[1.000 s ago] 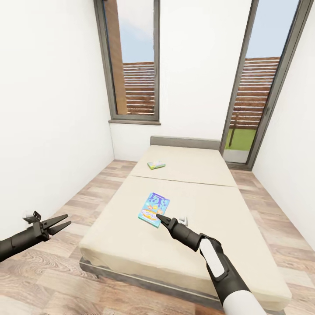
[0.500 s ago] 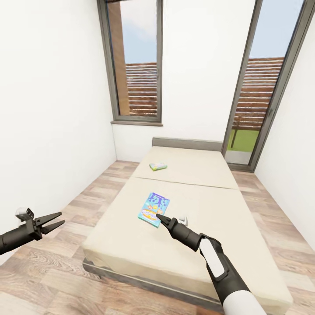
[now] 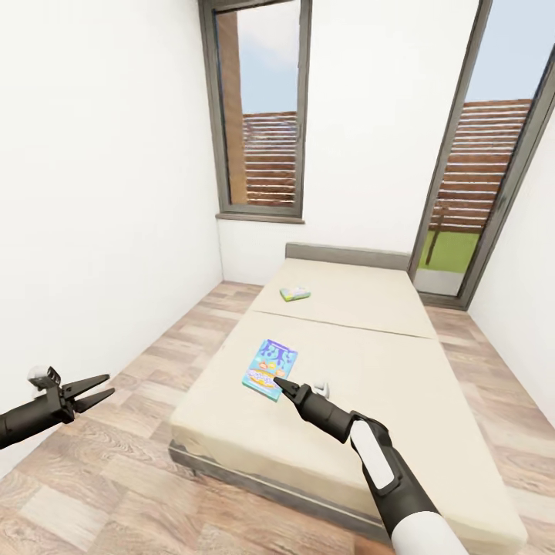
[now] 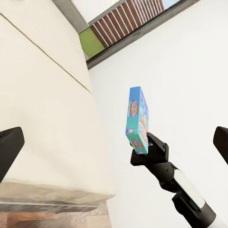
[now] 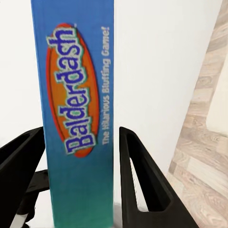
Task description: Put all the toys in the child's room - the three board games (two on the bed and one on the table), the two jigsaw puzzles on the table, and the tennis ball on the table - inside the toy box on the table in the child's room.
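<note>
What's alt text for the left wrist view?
The right gripper holds a blue board game upright on its edge, lifted clear of the cream bed, against a white wall. The left gripper's jaws frame the picture, spread wide.

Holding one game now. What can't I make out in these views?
Head view: the far game is too small to read its lettering.
Right wrist view: the held game has both ends cut off by the picture's edges, and its big face is turned away.
Head view: the right gripper looks like one dark tip, so how its jaws grip the box can't be judged.
</note>
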Robot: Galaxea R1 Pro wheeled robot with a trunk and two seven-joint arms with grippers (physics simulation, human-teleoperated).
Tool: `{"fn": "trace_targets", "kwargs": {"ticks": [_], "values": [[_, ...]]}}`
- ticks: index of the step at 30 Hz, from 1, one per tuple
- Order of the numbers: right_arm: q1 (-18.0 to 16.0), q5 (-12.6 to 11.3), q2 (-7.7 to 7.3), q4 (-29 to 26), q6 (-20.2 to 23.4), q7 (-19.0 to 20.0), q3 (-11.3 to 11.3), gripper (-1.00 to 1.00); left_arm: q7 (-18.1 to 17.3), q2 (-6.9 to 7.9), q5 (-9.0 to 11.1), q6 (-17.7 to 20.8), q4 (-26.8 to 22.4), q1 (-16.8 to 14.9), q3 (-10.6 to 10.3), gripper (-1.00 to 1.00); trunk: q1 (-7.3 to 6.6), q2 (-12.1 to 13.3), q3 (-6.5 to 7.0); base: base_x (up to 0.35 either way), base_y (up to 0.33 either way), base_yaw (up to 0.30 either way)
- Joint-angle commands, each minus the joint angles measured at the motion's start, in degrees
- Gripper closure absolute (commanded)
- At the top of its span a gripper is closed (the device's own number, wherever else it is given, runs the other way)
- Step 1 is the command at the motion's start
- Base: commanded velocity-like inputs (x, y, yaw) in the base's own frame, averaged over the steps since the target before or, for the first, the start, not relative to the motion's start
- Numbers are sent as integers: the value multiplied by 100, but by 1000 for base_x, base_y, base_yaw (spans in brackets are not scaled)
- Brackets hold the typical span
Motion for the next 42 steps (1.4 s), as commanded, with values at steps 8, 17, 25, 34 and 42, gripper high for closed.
{"fn": "trace_targets", "kwargs": {"ticks": [8,17,25,34,42], "values": [[-3,-34,11,-3,39,-13,-4,100,-28,0,-12,56,0,-4,-8,-100,-177,319,118,-2,0,276],[-3,-64,11,-3,-191,-489,3,100,-28,0,-13,61,0,-4,-15,-100,-374,680,256,0,0,278],[-3,-65,11,-3,-207,-527,5,100,-28,0,-13,49,0,-4,-19,-100,-550,1001,377,0,0,278],[-3,-58,11,-3,-207,-530,5,100,-28,0,-13,49,-12,-4,-19,-100,-748,1362,511,0,0,278],[-3,-56,11,-3,-201,-528,6,100,-28,0,-13,34,-17,-4,-19,-100,-924,1683,625,0,0,278]]}}
